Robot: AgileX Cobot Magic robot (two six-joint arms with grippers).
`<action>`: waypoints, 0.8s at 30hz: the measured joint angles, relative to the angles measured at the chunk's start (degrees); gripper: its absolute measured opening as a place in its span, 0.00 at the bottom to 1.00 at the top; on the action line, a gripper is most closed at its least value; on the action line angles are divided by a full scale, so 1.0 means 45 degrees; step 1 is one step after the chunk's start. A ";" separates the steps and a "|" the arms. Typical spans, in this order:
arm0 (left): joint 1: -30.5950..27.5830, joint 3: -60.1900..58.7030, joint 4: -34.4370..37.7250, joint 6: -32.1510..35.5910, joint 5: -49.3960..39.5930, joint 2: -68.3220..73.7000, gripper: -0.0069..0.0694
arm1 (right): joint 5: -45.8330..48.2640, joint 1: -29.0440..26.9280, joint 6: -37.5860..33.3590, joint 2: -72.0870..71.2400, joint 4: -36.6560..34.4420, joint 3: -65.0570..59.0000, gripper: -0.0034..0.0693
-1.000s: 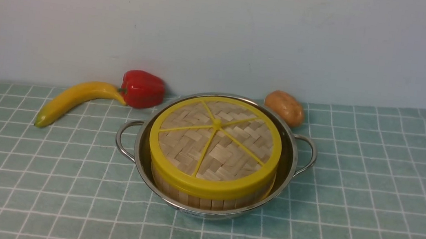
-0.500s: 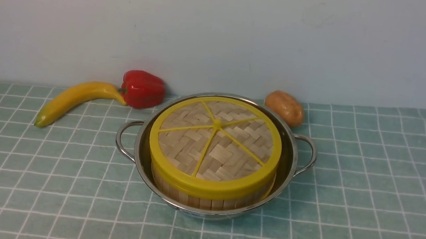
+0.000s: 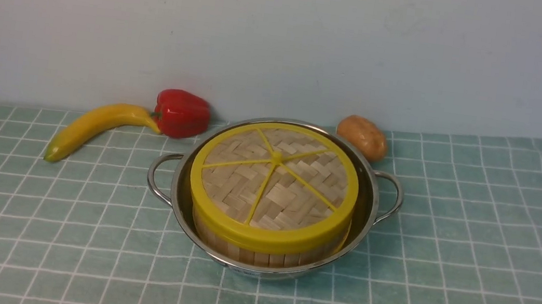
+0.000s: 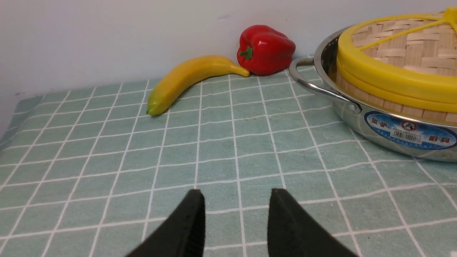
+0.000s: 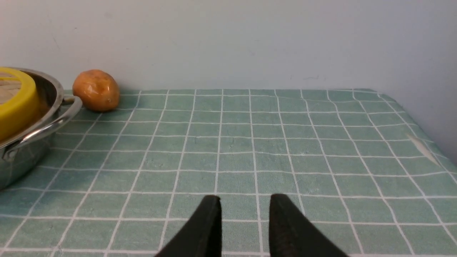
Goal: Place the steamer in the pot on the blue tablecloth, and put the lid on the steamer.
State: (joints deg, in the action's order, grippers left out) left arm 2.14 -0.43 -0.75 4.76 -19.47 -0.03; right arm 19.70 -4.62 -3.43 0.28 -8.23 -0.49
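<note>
From my seat, the far left of the blue tablecloth (image 3: 31, 225) carries a banana (image 3: 96, 128) whose tip touches a red bell pepper (image 3: 181, 113), both against the back wall. At the centre sits the pot (image 3: 372, 197); the steamer (image 3: 262, 255) stands inside it, and the lid (image 3: 272, 183) lies flat on the steamer's top, their yellow rims stacked. A gap of bare steel shows around the steamer on the handle sides. A potato (image 3: 363, 137) lies just behind the pot's right rim.

Open cloth runs wide on both sides of the pot and in front of it. In the right wrist view I see the cloth's right edge meeting a side wall.

Neither arm appears in the front view. The left wrist view gives me the left gripper (image 4: 236, 203), jaws parted with nothing between them, low over bare cloth and apart from the pot, whose blue label shows only here. The right gripper (image 5: 245, 208) is likewise spread and empty above bare cloth, right of the pot.
</note>
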 joint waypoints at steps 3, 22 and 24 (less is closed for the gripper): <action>0.0000 0.0000 0.0000 0.0000 0.0000 0.0000 0.41 | 0.0000 0.0000 0.0000 0.0000 -0.0010 0.0000 0.36; 0.0000 0.0000 0.0000 0.0000 0.0000 0.0000 0.41 | 0.0000 0.0000 0.0000 0.0000 -0.0096 0.0000 0.38; 0.0000 0.0000 0.0000 0.0000 0.0000 0.0000 0.41 | 0.0000 0.0000 0.0000 0.0000 -0.0096 0.0000 0.38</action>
State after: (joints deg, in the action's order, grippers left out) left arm 2.14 -0.43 -0.75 4.76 -19.47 -0.03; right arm 19.70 -4.62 -3.43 0.28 -8.67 -0.49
